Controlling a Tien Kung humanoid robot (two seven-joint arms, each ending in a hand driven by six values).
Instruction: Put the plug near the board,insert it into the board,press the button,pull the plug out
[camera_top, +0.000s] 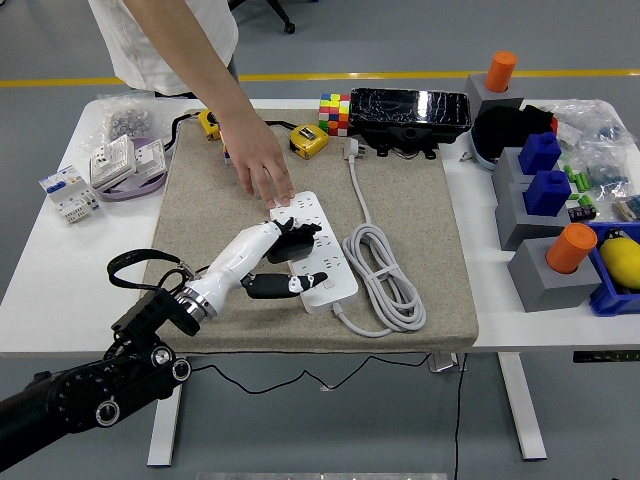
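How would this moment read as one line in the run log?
left robot hand: holds black plug over power strip | person's hand: fingertips on strip's far end | right arm: out of view

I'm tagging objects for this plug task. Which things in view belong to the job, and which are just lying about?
Job: black plug, left hand holding it, white power strip, person's hand steadying the strip.

Lying about: Rubik's cube, yellow tape measure, orange cylinders, blue blocks.

One high head view on the robot's side looks forward and down across the white table (60, 290).
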